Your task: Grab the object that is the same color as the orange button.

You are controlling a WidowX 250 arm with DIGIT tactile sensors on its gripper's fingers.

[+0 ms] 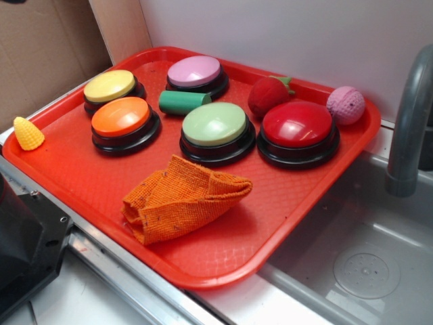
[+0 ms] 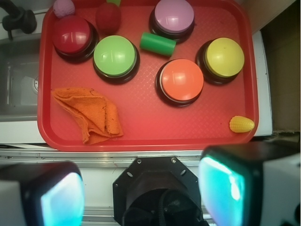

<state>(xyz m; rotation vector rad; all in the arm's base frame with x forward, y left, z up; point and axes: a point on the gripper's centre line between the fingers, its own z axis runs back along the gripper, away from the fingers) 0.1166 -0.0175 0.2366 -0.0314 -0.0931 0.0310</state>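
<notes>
1. The orange cloth rag (image 1: 183,200), coarse-woven and dark-specked, lies crumpled and folded on the near part of the red tray (image 1: 223,267), close to the front rim. Its raised folds offer ridges a pincer could probably close on from above.
2. The orange button (image 1: 122,118), domed on a black base, stands at the tray's left and serves only as the colour reference; it is well apart from the rag, with bare tray between them.
3. The pincer (image 2: 141,193) hangs above the near edge, outside the tray; in the wrist view its two fingers (image 2: 225,188) stand spread wide with nothing between them. It has not yet reached the rag.
4. Nearest neighbour: the green button (image 1: 216,128), just behind the rag but not touching it. The red button (image 1: 298,128) stands to its right.
5. Farther back: the yellow button (image 1: 110,87), the pink button (image 1: 195,72), a green cylinder (image 1: 183,101) lying on its side between the buttons, a red strawberry toy (image 1: 267,96) and a pinkish ball (image 1: 346,105), apparently crocheted, though the view is too soft to be sure.
6. A small yellow corn toy (image 1: 28,133) rests at the tray's left rim.
7. Judgement: nothing lies over the rag, and a descent from above appears unobstructed.
8. A sink (image 1: 365,264) and grey faucet (image 1: 409,122) flank the tray on the right.
</notes>
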